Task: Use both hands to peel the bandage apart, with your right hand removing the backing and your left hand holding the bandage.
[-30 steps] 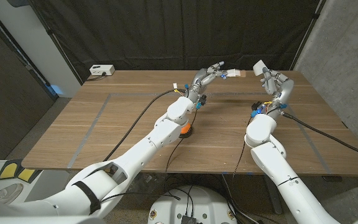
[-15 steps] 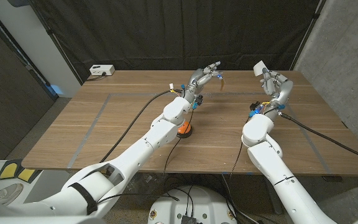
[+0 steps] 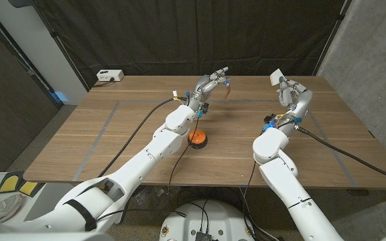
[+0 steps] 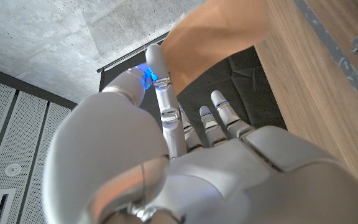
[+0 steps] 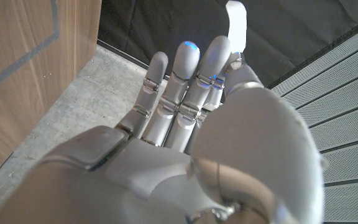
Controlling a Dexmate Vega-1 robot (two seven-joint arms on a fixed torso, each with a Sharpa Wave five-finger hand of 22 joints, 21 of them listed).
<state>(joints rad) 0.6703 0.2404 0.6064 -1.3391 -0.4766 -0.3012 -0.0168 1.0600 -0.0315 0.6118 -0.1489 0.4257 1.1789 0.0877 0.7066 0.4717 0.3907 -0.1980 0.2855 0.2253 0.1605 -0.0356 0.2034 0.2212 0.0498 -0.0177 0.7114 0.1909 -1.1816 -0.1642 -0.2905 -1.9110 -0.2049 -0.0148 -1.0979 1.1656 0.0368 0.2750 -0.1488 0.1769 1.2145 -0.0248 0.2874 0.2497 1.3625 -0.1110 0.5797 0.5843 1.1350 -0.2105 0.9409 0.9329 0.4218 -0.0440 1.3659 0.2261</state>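
Wooden table, black curtain behind, both hands raised above the far side and well apart. Left hand pinches the tan bandage at its fingertips; bandage hangs beside the fingers, long axis roughly up-down in the head view, and sticks out past the fingertips in the left wrist view. Right hand pinches the white backing, which stands up above its fingers. Orange puck on the table.

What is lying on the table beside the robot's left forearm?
An orange disc with a dark base lies there on the wooden table; the left arm leaves it in full view.
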